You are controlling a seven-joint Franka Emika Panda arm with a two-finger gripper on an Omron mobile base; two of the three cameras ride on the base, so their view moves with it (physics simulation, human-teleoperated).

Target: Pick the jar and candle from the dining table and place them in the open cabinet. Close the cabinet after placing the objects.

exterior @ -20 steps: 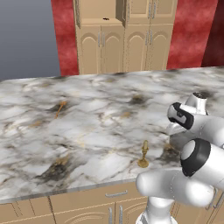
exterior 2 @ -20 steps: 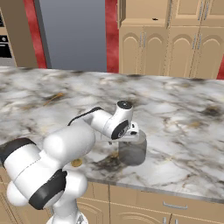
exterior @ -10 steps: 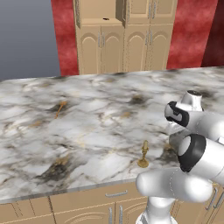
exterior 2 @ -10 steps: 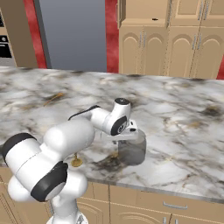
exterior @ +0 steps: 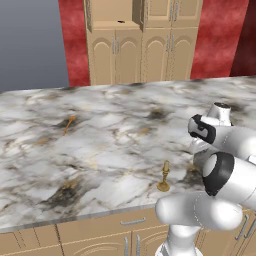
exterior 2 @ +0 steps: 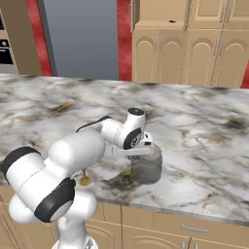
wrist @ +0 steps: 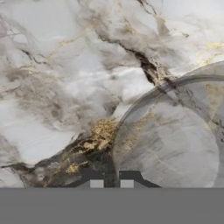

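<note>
The jar (exterior 2: 146, 168), a smoky-grey glass cylinder, stands near the front edge of the marble dining table (exterior 2: 204, 126). My gripper (exterior 2: 144, 149) points down over it, shut on the jar's rim. In the hand view both fingertips pinch the near wall of the jar (wrist: 175, 148), and the gripper (wrist: 111, 182) has the thin glass edge between them. The candle (exterior: 164, 177), cream in a brass holder, stands upright by the table's front edge, left of my arm. Only the round base of the candle (exterior 2: 85, 181) shows behind my arm in the right base view. The cabinet (exterior: 112, 12) stands behind the table with an upper compartment open.
A thin orange-gold stick (exterior: 69, 123) lies on the far left part of the marble top. A tiny black object (exterior: 120, 21) sits in the open cabinet compartment. A grey wall panel (exterior 2: 78, 39) and red walls stand beside the cabinet. Tan drawers (exterior: 132, 222) run under the table's front.
The fingers have closed from wide open onto the jar's rim. The hand has settled slightly higher over the jar. The candle and the jar have not moved.
</note>
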